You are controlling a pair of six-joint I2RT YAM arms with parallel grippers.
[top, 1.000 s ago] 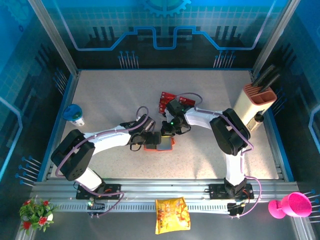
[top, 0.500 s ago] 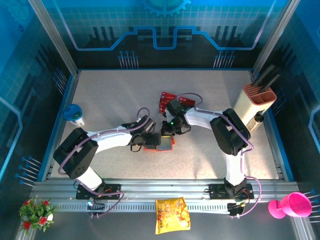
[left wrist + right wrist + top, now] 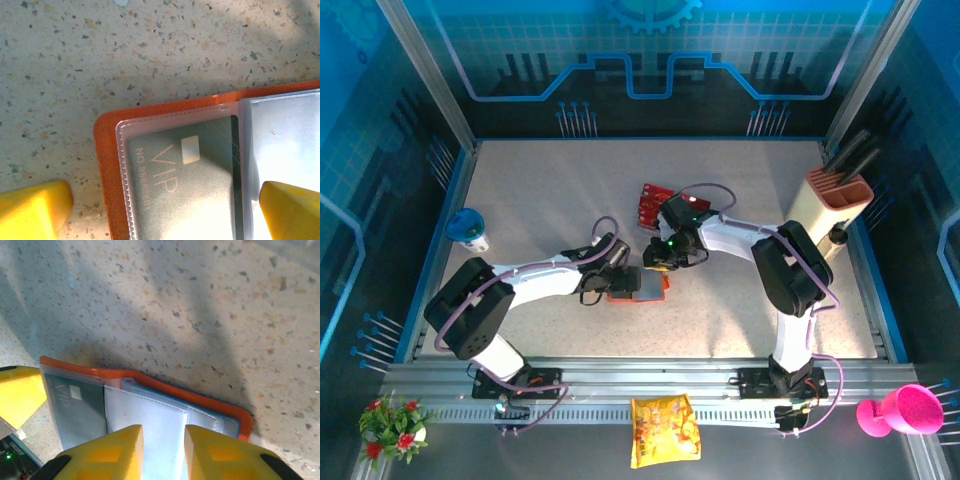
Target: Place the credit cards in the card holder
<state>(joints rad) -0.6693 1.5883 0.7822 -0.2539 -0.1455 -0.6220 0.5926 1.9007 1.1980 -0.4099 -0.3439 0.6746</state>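
Observation:
The orange card holder (image 3: 642, 288) lies open on the speckled table between both grippers. Its clear pocket (image 3: 175, 175) holds a dark card marked VIP, and grey-blue pockets (image 3: 150, 420) lie beside it. My left gripper (image 3: 160, 215) is open and straddles the clear-pocket side, with one yellow fingertip (image 3: 31, 209) on the table and the other over the wallet. My right gripper (image 3: 163, 450) hovers over the grey-blue pocket, its jaws a narrow gap apart with nothing between them. Red credit cards (image 3: 656, 205) lie in a small pile behind the right gripper (image 3: 658, 262).
A blue-lidded cup (image 3: 468, 229) stands at the left. At the right edge stands a beige block with an orange top (image 3: 832, 205). A yellow snack bag (image 3: 664, 430), a pink cup (image 3: 900, 410) and small flowers (image 3: 392, 420) sit on the near rail.
My right gripper's jaws have parted from shut to a narrow gap, and its forearm has swung slightly right. The left gripper stays open at the wallet.

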